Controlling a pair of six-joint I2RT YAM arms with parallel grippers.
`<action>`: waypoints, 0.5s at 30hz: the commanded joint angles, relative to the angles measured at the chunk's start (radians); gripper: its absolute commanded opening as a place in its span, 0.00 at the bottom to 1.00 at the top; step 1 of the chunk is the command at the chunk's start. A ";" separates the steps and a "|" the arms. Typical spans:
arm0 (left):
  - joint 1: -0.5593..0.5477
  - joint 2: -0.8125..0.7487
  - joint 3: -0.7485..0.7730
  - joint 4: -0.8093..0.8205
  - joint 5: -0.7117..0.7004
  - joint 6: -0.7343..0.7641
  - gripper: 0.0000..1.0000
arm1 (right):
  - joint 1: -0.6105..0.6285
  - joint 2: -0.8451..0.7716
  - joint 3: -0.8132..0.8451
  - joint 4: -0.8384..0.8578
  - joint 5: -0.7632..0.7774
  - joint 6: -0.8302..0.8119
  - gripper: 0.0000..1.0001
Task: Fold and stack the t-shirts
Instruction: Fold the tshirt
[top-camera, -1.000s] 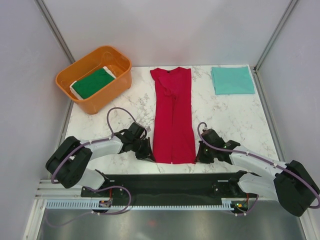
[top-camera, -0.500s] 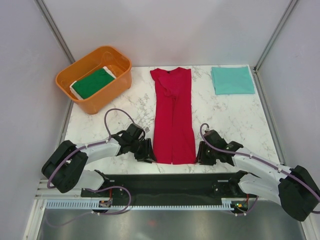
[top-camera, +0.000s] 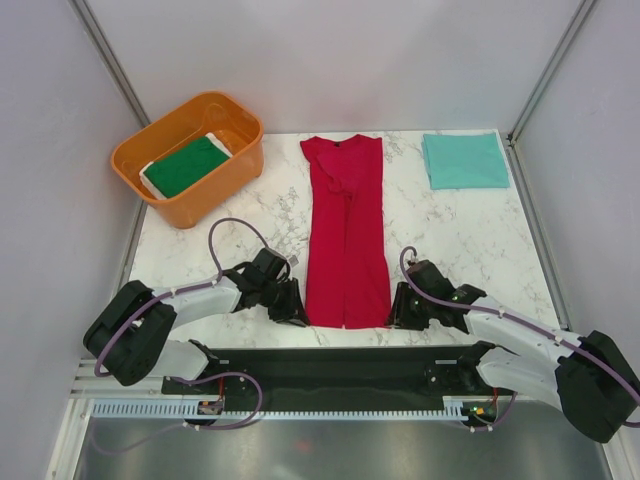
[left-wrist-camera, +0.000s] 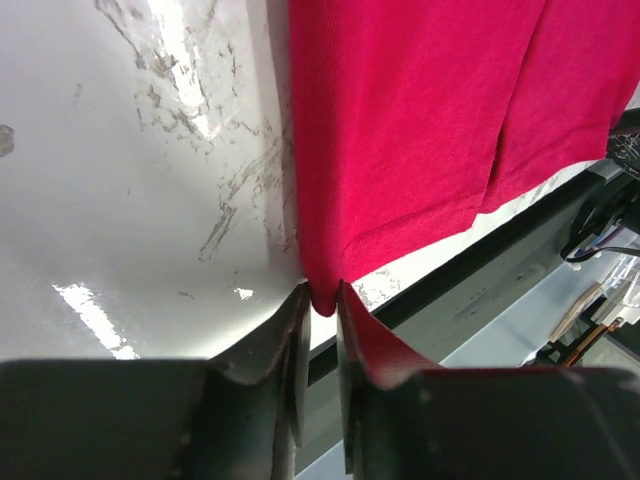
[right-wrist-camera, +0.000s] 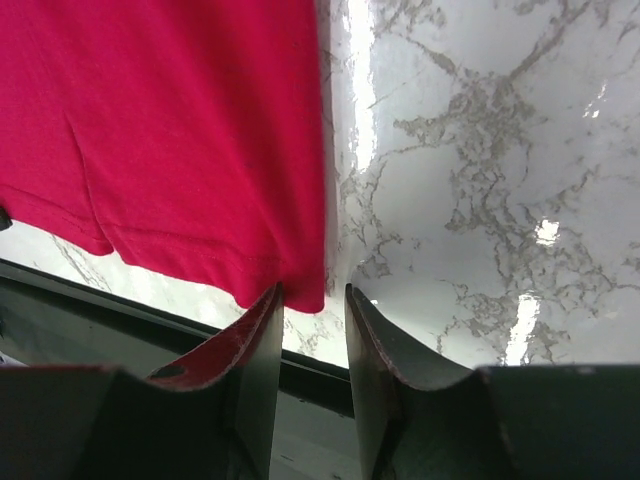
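Observation:
The bright red t-shirt lies as a long narrow strip down the middle of the marble table, collar at the far end. My left gripper sits at the hem's near left corner. In the left wrist view its jaws pinch that red corner between their tips. My right gripper is at the near right corner. Its jaws are closing around the hem corner, with a gap on the right side. A folded teal t-shirt lies at the back right. A folded dark green t-shirt rests in the tub.
The orange plastic tub stands at the back left corner. Grey walls close in the table on three sides. The black base rail runs along the near edge, just in front of both grippers.
Both grippers were shut at the hem corners a second ago. The right one opened and is now closing. The left one opened wider, then narrowed onto the left corner.

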 joint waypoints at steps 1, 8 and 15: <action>-0.003 -0.003 -0.001 0.011 0.007 -0.005 0.22 | -0.004 0.002 -0.021 0.034 -0.012 0.014 0.39; -0.003 -0.007 0.004 0.011 0.025 -0.011 0.02 | -0.004 0.005 -0.027 0.034 -0.015 0.031 0.21; -0.004 -0.061 -0.001 0.010 0.067 -0.051 0.02 | -0.004 -0.057 -0.027 -0.031 -0.043 0.060 0.00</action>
